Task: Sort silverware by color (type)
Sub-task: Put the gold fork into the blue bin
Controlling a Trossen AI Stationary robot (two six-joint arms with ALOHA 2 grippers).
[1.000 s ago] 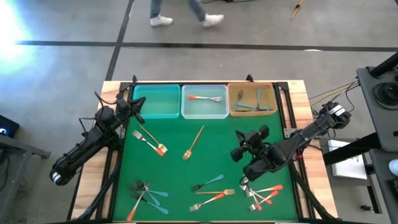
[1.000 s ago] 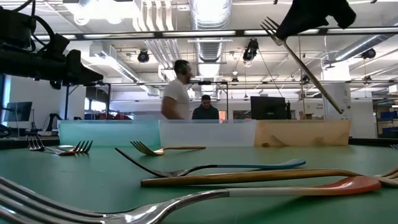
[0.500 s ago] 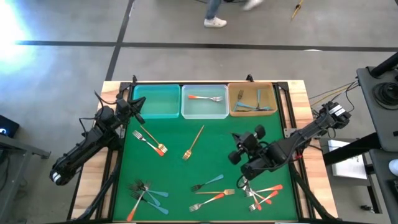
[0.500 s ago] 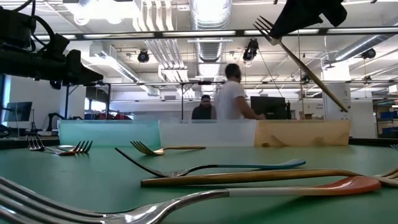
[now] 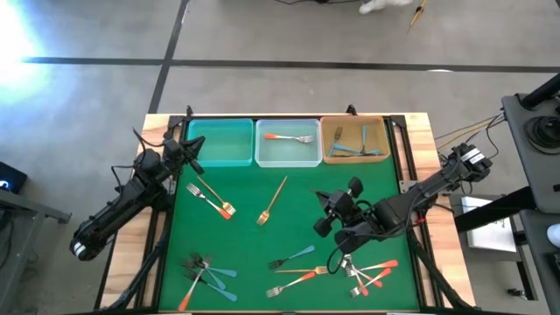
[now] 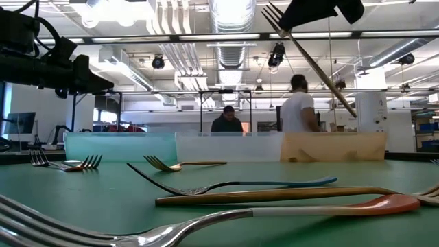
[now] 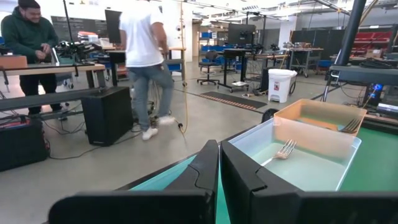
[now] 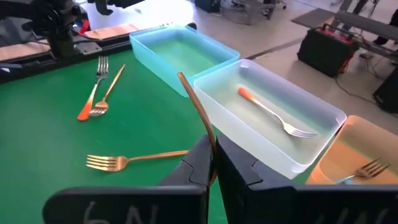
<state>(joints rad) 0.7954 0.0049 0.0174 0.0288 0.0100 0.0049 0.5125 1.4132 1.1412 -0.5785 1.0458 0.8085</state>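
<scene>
Carried leftward above the mat, one gold fork (image 8: 198,111) was clamped in the right gripper (image 5: 337,213). Two gold forks (image 5: 272,201) lay below. The left gripper (image 5: 188,150) was closed, empty.

A dark gripper (image 6: 317,12) is hanging at the top of the scene, gripping a gold fork (image 6: 309,58) that is slanting down to the right with its tines up beside the gripper. Another dark arm (image 6: 48,65) is reaching in from the left. Forks are lying across the green table (image 6: 103,199): a blue-handled fork (image 6: 233,184), a gold one (image 6: 180,163), an orange-handled one (image 6: 288,209). Three bins, teal (image 6: 120,146), clear (image 6: 228,146) and tan (image 6: 334,146), are standing behind; two people are standing beyond them
</scene>
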